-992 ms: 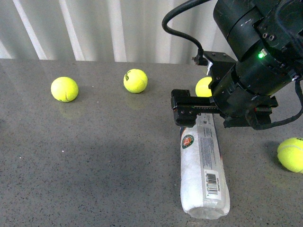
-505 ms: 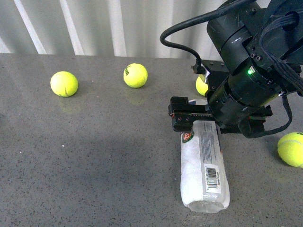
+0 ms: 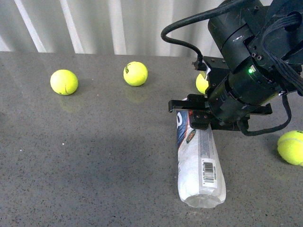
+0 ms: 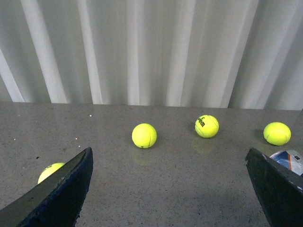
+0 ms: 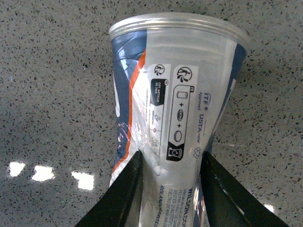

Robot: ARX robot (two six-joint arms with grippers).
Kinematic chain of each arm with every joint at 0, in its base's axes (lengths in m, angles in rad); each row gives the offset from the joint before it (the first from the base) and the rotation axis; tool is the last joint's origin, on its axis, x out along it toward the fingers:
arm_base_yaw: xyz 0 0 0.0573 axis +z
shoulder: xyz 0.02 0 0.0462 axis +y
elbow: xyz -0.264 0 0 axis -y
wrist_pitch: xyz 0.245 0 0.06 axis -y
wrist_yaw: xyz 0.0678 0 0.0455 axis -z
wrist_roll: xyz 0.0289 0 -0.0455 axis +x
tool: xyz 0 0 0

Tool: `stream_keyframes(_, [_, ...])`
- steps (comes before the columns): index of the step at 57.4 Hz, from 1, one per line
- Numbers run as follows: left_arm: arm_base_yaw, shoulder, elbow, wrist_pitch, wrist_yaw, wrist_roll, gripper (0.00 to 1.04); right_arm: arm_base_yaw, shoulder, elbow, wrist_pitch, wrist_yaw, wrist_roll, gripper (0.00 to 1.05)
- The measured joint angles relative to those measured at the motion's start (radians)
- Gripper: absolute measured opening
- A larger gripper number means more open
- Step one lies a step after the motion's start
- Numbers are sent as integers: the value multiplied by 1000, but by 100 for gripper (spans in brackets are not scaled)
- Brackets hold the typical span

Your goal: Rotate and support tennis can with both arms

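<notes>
From the front, can't see the far end of the tennis can [image 3: 198, 163] behind the right gripper [image 3: 189, 113], nor half of one ball [image 3: 201, 85] behind the right arm [image 3: 251, 71]

We see the can [image 3: 199, 163] as crinkled clear plastic, its label glossy; the table [image 3: 94, 156] is speckled grey, faintly shiny.

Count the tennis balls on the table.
5 tennis balls: one far left, one back centre, one partly behind the right arm, one at the right edge, a fifth only in the left wrist view. Others may be hidden.
</notes>
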Motion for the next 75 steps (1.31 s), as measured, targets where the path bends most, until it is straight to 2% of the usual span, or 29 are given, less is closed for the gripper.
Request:
stream_keyframes(17, [0, 0, 0, 0, 0, 0, 98, -5, -17, 0, -8, 0, 0, 13])
stream_keyframes(42, [0, 0, 0, 0, 0, 0, 98, -2, -87, -1, -36, 28, -8, 5])
stream_keyframes(48, [0, 0, 0, 0, 0, 0, 98, 2, -129, -1, -31, 79, -42, 5])
stream_keyframes(54, [0, 0, 0, 0, 0, 0, 98, 22, -207, -8, 70, 221, -197, 5])
stream_keyframes(60, [0, 0, 0, 0, 0, 0, 98, 51, -299, -62, 249, 275, -406, 5])
stream_keyframes(67, [0, 0, 0, 0, 0, 0, 98, 85, -350, -163, 478, 255, -702, 5])
stream_keyframes(69, [0, 0, 0, 0, 0, 0, 98, 98, -354, -209, 563, 230, -834, 5])
stream_keyframes(75, [0, 0, 0, 0, 0, 0, 98, 122, -341, -296, 664, 169, -1099, 5])
